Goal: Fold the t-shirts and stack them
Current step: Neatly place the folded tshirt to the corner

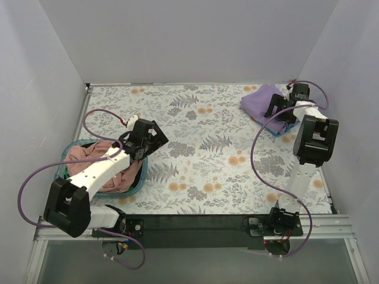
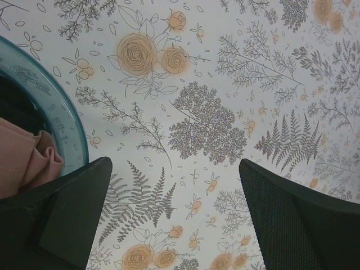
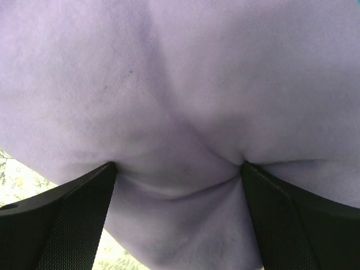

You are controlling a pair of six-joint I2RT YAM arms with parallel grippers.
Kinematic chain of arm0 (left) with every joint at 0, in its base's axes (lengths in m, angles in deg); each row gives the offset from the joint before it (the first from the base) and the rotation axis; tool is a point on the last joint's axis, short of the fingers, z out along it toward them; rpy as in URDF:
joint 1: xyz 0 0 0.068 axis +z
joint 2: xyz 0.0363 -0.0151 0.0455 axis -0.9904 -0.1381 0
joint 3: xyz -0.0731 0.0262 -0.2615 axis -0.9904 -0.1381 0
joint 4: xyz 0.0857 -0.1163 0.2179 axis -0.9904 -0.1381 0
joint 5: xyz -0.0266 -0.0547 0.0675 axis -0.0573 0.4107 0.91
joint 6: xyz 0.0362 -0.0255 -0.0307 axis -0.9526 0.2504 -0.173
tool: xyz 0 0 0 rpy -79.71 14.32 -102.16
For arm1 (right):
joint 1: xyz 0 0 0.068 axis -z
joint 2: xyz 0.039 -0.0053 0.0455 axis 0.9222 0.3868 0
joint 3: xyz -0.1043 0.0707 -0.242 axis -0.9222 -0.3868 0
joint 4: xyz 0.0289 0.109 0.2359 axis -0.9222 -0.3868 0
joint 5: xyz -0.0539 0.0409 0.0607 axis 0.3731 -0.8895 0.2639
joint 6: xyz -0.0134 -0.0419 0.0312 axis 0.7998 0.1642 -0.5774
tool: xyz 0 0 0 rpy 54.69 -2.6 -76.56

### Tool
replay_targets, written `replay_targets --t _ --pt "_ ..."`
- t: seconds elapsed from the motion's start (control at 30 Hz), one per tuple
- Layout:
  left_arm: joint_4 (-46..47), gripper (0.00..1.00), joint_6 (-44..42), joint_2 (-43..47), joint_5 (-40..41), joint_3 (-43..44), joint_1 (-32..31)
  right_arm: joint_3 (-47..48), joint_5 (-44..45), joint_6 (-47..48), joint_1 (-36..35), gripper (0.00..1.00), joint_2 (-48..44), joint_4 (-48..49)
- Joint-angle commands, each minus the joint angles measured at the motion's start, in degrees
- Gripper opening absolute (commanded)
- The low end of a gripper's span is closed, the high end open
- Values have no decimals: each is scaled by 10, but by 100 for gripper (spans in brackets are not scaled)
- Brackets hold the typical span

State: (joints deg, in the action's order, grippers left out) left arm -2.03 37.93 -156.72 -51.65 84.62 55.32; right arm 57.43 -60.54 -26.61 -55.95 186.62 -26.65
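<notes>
A folded lavender-purple t-shirt (image 1: pixel 259 100) lies at the far right of the table, with a teal-blue t-shirt (image 1: pixel 274 130) showing as a thin edge under it. My right gripper (image 1: pixel 279 110) is open and pressed down on the lavender cloth (image 3: pixel 180 73), which bulges between its fingers (image 3: pixel 73 214). Dusty pink t-shirts (image 1: pixel 89 155) lie crumpled in the teal basket (image 1: pixel 61 170) at the left. My left gripper (image 1: pixel 155 137) is open and empty, above bare tablecloth just right of the basket rim (image 2: pixel 70 121); pink cloth (image 2: pixel 28 163) shows at its left.
The floral tablecloth (image 1: pixel 207 154) covers the table between the two arms. White walls close in the left, far and right sides. Purple cables loop from both arms, one over the basket's left side (image 1: pixel 26 183).
</notes>
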Motion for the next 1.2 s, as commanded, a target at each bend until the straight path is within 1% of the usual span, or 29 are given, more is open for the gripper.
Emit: replay_targets --t 0.0,0.03,0.07,0.1,0.13,0.3,0.4,0.53,0.63,0.7,0.77,0.87,0.9,0.93,0.97,1.0,1.03,1.07,1.1,1.13,1.17 --pt "-6 97 -4 11 20 2 3 66 -106 150 2 98 85 -66" --pt "-6 97 -5 10 20 4 3 77 -117 175 1 98 94 -72" --pt "-6 96 -6 7 22 6 3 85 -125 223 -3 98 105 -73" --pt "-6 97 -7 2 23 6 3 103 -120 241 -5 99 110 -77" --pt "-5 97 -9 -1 25 7 3 115 -112 285 -10 98 124 -83" --pt "0 97 -16 -22 27 22 3 185 -98 374 -18 98 160 -143" --pt "1 97 -24 -37 28 32 3 207 -97 414 -20 99 160 -145" --pt "2 97 -33 -52 31 57 3 258 -95 431 -21 98 168 -144" --pt "5 97 -38 -59 34 68 3 313 -80 412 -20 98 174 -136" --pt "6 97 -43 -61 34 83 3 350 -104 402 -21 99 169 -130" --pt "7 97 -51 -62 40 101 3 365 -138 367 -21 98 146 -121" --pt "5 97 -60 -58 35 123 3 328 -178 322 -28 98 77 -72" --pt "12 97 -63 -55 29 128 3 275 -182 317 -33 98 54 -61" --pt "12 97 -65 -53 28 134 3 238 -176 307 -47 98 2 -43" --pt "9 97 -68 -52 28 141 3 202 -163 293 -54 98 -26 -8" --pt "2 97 -70 -50 25 154 3 159 -154 284 -62 98 -55 6" --pt "-4 97 -70 -43 23 161 3 84 -141 270 -69 98 -111 21" --pt "-18 97 -72 -37 18 167 3 38 -127 238 -82 98 -143 55" --pt "-23 97 -75 -29 5 174 3 -1 -114 221 -90 98 -174 67" --pt "-34 97 -75 -20 3 177 3 -76 -99 197 -105 98 -238 75" --pt "-47 97 -70 3 3 177 3 -113 -71 178 -112 98 -272 77"
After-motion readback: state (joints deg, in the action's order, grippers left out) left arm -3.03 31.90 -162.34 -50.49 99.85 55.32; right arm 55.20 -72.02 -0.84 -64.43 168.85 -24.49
